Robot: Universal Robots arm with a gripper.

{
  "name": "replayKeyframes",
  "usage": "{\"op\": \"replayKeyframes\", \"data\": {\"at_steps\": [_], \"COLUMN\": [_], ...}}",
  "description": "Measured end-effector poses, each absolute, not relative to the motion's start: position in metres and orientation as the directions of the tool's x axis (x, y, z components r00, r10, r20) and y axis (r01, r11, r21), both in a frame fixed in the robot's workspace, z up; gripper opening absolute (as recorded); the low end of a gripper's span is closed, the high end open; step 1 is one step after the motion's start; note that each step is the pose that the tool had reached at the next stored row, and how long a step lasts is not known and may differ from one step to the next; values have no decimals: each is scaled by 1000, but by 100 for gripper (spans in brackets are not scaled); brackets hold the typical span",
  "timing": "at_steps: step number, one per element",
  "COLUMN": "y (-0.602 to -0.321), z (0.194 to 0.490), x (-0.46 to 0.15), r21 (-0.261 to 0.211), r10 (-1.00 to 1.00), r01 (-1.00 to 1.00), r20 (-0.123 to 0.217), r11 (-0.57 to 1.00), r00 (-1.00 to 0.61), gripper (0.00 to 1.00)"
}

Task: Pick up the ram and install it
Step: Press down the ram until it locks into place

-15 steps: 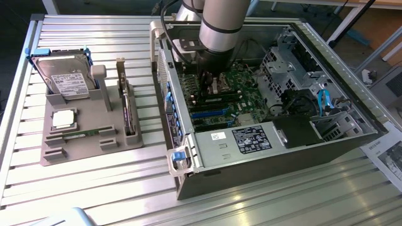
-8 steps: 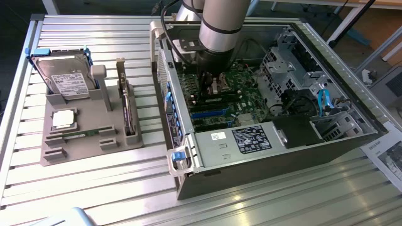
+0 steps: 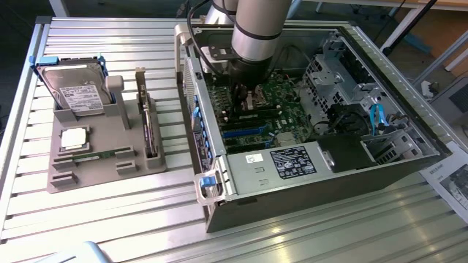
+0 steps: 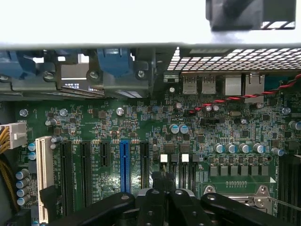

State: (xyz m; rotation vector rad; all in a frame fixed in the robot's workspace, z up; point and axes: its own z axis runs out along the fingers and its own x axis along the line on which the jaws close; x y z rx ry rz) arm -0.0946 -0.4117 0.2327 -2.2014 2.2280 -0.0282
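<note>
Arm is lowered into the open computer case (image 3: 307, 181), which lies on its side on the slatted table (image 3: 109, 219), toward the exterior view's right edge. The gripper (image 4: 164, 181) sits just above the green motherboard (image 4: 141, 122), beside the row of expansion slots and the blue slot (image 4: 124, 165). Fingers are pressed fully together; in the wrist view nothing can be made out between the tips — whether a thin board is pinched edge-on I cannot tell.

One ram (image 3: 95, 157) stick stands on its long edge in its groove in the grey holder tray (image 3: 95, 175), near the tray's front edge, in front of the silver processor chip (image 3: 75, 138). The hard drive (image 3: 76, 93) stands upright at the tray's far end; a dark expansion card (image 3: 148, 129) stands on edge along the tray's right side.

Handling judgement: the ram looks light, thin and stiff — fragile at the chips and the contact edge. Best held by the two long flat faces near mid-length, clear of the contacts, and kept square to the slot.
</note>
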Motion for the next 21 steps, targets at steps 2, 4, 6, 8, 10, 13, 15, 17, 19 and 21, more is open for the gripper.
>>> {"op": "replayKeyframes", "data": {"at_steps": [2, 4, 6, 8, 10, 13, 15, 17, 19, 21], "y": [-412, -412, -412, -412, -412, -412, -412, -412, -412, -412], "z": [232, 232, 232, 231, 231, 231, 231, 231, 231, 232], "x": [-95, -95, -95, -95, -95, -95, -95, -95, -95, -95], "r21": [-19, -19, -19, -19, -20, -19, -19, -19, -20, -20], "r10": [-1000, -1000, -1000, -1000, -1000, -1000, -1000, -1000, -1000, -1000], "r01": [-1000, -1000, -1000, -1000, -1000, -1000, -1000, -1000, -1000, -1000], "r20": [6, 6, 6, 6, 6, 6, 6, 6, 6, 5], "r11": [12, 12, 12, 12, 12, 12, 12, 12, 12, 12], "r00": [-12, -12, -12, -12, -12, -12, -12, -12, -12, -12], "gripper": [10, 10, 10, 10, 10, 10, 10, 10, 10, 10]}}
